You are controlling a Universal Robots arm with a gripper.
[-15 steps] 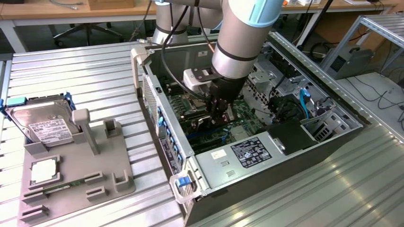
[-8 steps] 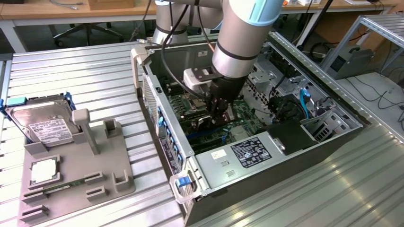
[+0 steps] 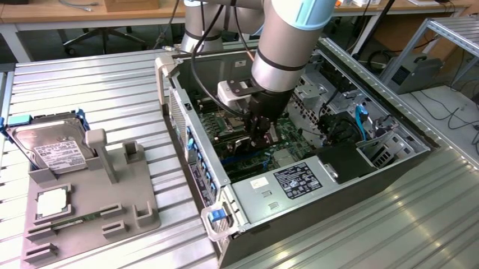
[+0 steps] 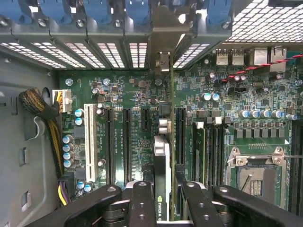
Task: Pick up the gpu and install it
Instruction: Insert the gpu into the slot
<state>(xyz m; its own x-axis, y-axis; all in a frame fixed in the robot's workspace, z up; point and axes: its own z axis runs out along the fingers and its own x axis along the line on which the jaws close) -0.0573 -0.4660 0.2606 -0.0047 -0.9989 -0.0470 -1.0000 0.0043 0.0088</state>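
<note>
Gripper (image 4: 166,188) — gpu (image 4: 162,156) upright within it

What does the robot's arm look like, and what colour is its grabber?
The arm is a fat silver-grey tube with a light blue ring and a black cable beside it. A pale box sits at the wrist. The gripper is black; its chunky fingers have round screw holes.
</note>
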